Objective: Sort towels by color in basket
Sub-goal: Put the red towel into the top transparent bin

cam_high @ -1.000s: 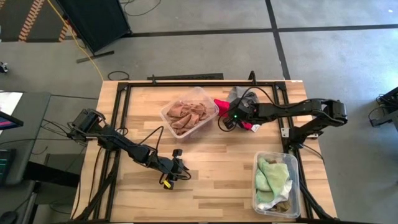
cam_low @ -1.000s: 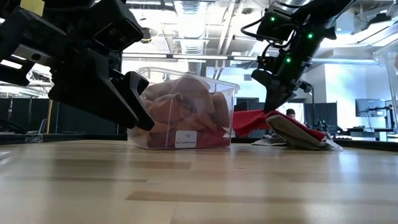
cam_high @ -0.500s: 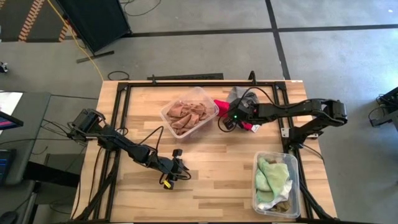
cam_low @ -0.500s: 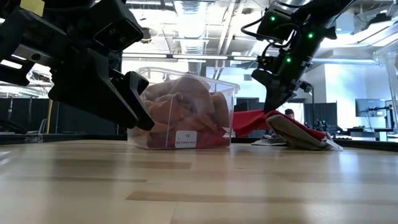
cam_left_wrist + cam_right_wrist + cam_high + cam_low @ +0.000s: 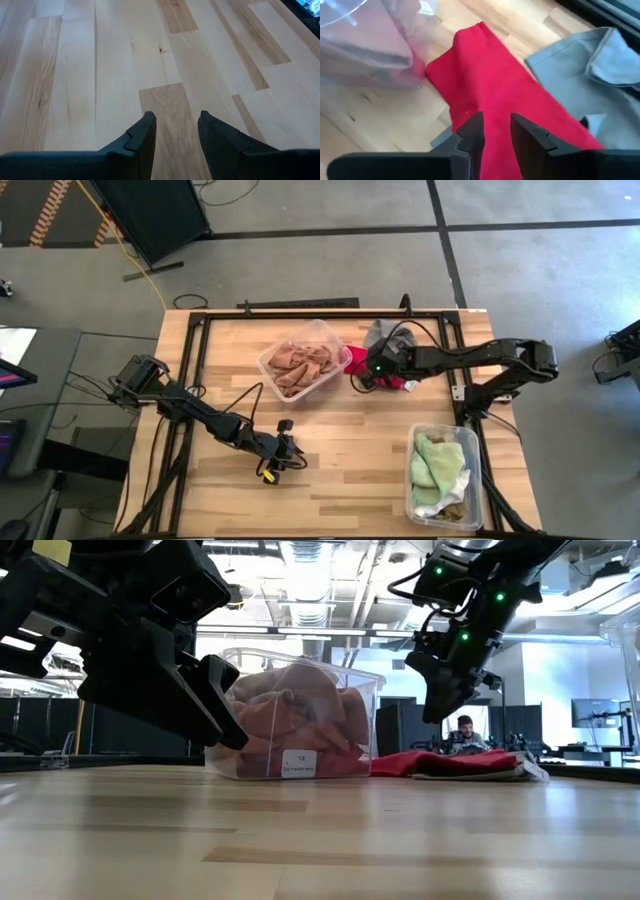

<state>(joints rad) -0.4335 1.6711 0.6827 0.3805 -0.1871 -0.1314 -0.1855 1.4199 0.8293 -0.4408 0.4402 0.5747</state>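
Note:
A red towel lies flat on the table, between the far clear basket and a grey towel. It also shows in the low view and the right wrist view. My right gripper hovers a little above the red towel, its fingers slightly apart and empty. The far basket holds rust-orange and tan cloths. The near right basket holds pale green cloths. My left gripper is open and empty over bare wood.
The grey towel lies just beyond the red one, at the table's far edge. The far basket's wall stands close beside the red towel. Bare wood lies at the table's middle and near left. A black frame runs along the table's edges.
The red towel, held up from the table by my right gripper a moment ago, has dropped and now lies flat on the table. My right gripper stays in almost the same place, now above the towel and clear of it.

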